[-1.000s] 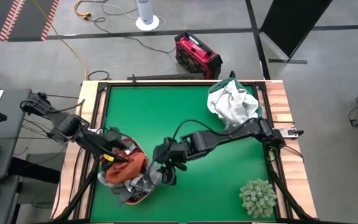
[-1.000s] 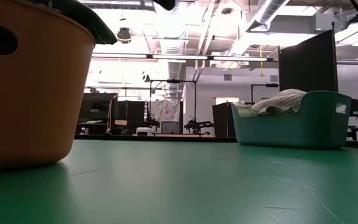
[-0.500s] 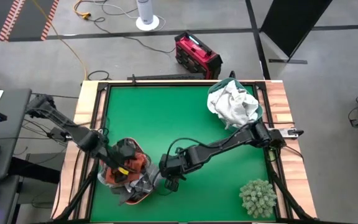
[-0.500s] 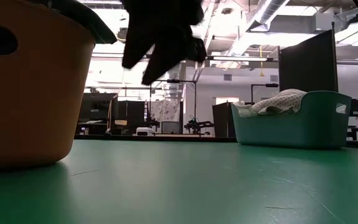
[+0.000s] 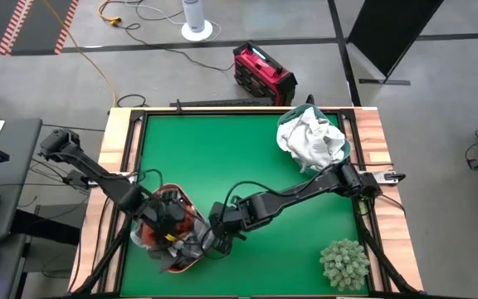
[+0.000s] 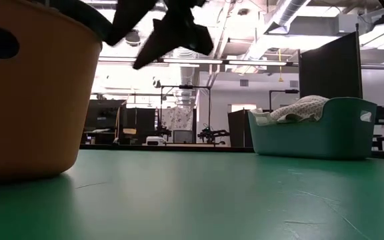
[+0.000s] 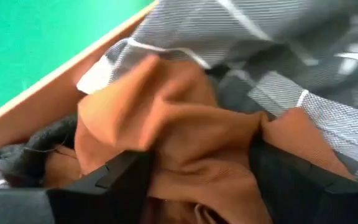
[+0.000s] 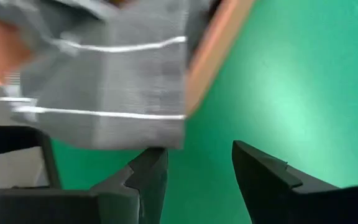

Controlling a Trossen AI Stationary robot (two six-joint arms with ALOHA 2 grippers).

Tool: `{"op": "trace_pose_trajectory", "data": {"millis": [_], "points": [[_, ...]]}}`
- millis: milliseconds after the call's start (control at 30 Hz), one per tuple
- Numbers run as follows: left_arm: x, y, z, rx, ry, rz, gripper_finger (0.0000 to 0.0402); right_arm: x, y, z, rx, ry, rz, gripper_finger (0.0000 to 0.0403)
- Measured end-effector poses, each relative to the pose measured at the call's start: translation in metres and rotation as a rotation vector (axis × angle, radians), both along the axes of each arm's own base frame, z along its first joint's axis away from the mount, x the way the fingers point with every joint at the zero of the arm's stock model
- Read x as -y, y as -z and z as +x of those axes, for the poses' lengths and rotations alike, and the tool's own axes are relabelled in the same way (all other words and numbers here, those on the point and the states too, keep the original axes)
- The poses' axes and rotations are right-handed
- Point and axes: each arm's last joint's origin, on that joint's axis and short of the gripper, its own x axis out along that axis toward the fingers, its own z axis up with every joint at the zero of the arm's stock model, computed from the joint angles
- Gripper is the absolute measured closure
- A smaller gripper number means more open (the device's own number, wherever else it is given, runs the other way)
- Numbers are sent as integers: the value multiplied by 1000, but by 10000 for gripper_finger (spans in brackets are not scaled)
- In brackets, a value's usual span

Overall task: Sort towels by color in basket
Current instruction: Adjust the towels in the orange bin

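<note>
Left pincer (image 7: 191, 180) apart, fingers pressed into rust-orange towel (image 7: 185, 130) in the orange basket (image 5: 191, 208). Right pincer (image 8: 194, 171) apart, empty, beside the grey checked towel (image 8: 117, 93) over the rim.

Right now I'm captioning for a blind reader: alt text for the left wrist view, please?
A rust-orange towel fills the view, bunched between the left tool's open dark fingers. A grey checked towel lies beside it in an orange basket, green table beyond.

White towels (image 5: 309, 137) lie crumpled in a heap in the teal basket (image 6: 339, 133). A rust-orange towel (image 7: 185, 134) and grey checked towel (image 8: 114, 81) fill the orange basket (image 6: 25, 100), the checked one draping over its rim
</note>
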Motion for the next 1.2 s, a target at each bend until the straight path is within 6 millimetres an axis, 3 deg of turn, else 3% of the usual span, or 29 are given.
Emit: {"op": "trace_pose_trajectory", "data": {"millis": [233, 433, 533, 767, 1000, 1100, 1200], "points": [[-12, -36, -24, 107, 96, -154, 143, -1, 12, -6, -62, 57, -27, 198], [-31, -67, -52, 242, 48, -310, 143, -7, 28, 2, 58, 45, 19, 198], [-43, -78, -69, 284, 3, -390, 143, -12, 23, 7, 144, 30, 47, 198], [-63, -94, -94, 406, -100, -480, 143, -19, 14, 22, 344, -11, 80, 198], [-67, -96, -98, 434, -122, -474, 143, -30, 27, 40, 446, -48, 101, 198], [-67, -95, -98, 425, -122, -485, 143, -23, 14, 35, 374, -48, 97, 199], [-66, -95, -98, 409, -126, -514, 143, -15, -20, 21, 364, -71, 20, 207]]}}
